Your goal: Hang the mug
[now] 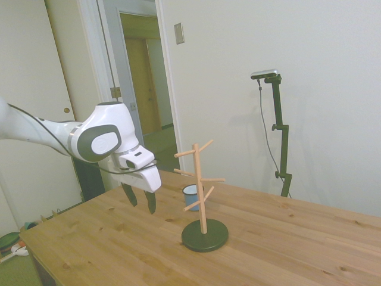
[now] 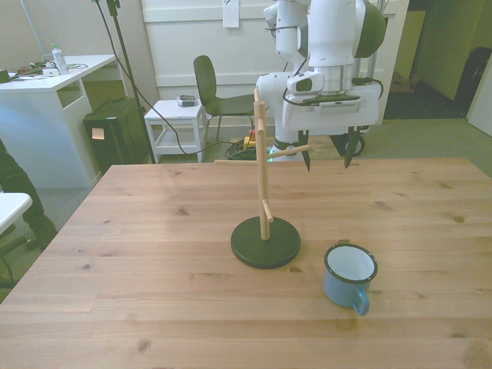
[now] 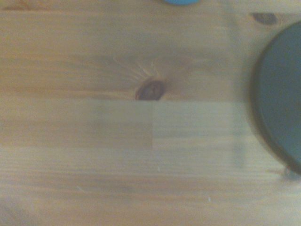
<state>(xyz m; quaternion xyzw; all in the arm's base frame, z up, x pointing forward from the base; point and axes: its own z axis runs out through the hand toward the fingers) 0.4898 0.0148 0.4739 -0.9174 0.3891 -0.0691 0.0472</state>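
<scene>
A: What is seen of the room and the surface?

B: Pale walls and an open doorway are seen behind a wide wooden table (image 2: 138,254), over which everything is set.

A: And the arm?

B: A white arm (image 1: 36,132) is held above the table, and the claw (image 2: 327,159) is hung clear of the boards, pointing down. Its two dark fingers (image 1: 150,202) are spread apart and nothing is gripped between them.

A: What is placed nearest the claw?

B: A wooden mug tree (image 2: 263,192) on a dark round base (image 2: 265,243) is stood just beside it, toward the front view's left and nearer that camera. One peg is seen close to the fingers; whether it is touched cannot be told. Part of the base is caught, blurred, in the wrist view (image 3: 280,99).

A: Where is the mug?

B: The mug (image 2: 350,277) is set upright on the table, well apart from the claw and below it, beyond the tree base in the side view (image 1: 191,196). Its loop handle (image 2: 360,304) is turned away from the claw.
</scene>
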